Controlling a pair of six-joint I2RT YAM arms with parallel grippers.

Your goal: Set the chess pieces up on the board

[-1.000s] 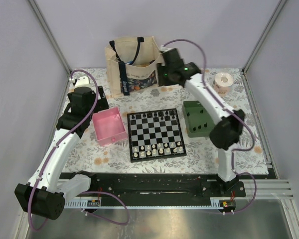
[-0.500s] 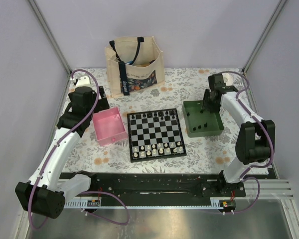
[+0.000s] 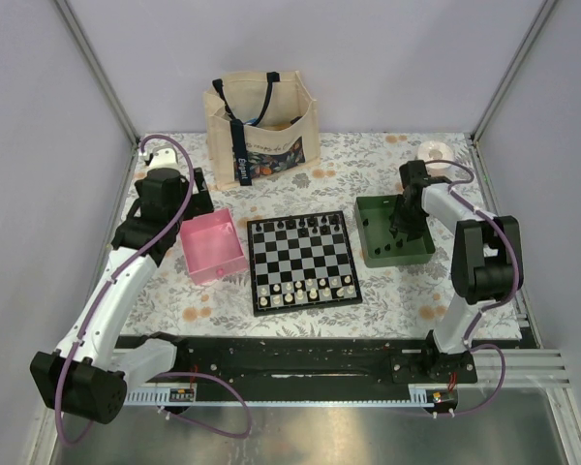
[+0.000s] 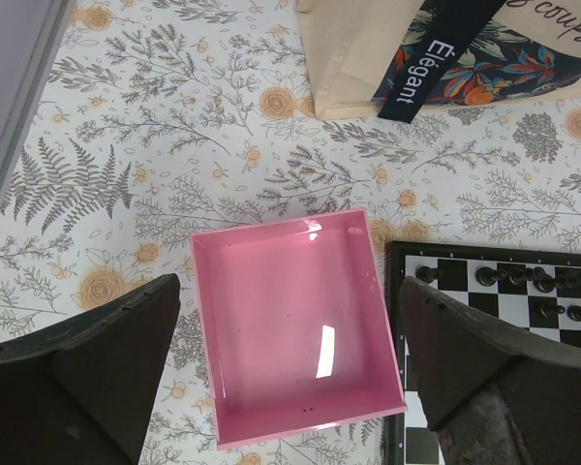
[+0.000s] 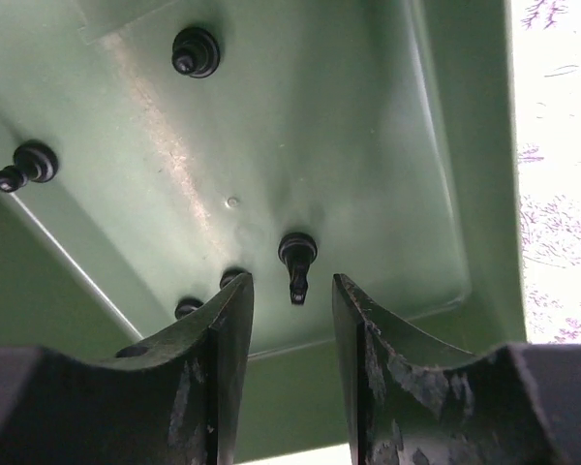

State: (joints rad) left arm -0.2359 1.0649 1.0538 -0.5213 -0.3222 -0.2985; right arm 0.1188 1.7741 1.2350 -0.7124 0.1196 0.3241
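The board [image 3: 303, 260] lies mid-table, with black chess pieces [image 3: 310, 225] along its far row and white ones along the near row. More black chess pieces lie in the green tray [image 3: 373, 208]. My right gripper [image 3: 402, 218] reaches down into that tray. In the right wrist view it [image 5: 290, 291] is open, and a small black piece [image 5: 297, 254] stands just beyond the tips, touching neither finger. Other black pieces [image 5: 196, 50] [image 5: 24, 167] lie on the tray floor [image 5: 368, 145]. My left gripper [image 4: 289, 286] hangs open above the pink tray [image 4: 271, 291], holding nothing.
A cream tote bag [image 3: 261, 131] stands at the back behind the board. A tape roll [image 3: 433, 152] sits at the back right, beyond the green tray. The pink tray [image 3: 213, 247] lies left of the board, whose corner [image 4: 504, 291] shows beside it.
My right arm swung from the tote bag at the back over to the green tray and came down into it, its jaws narrowing slightly. The left arm has not moved.
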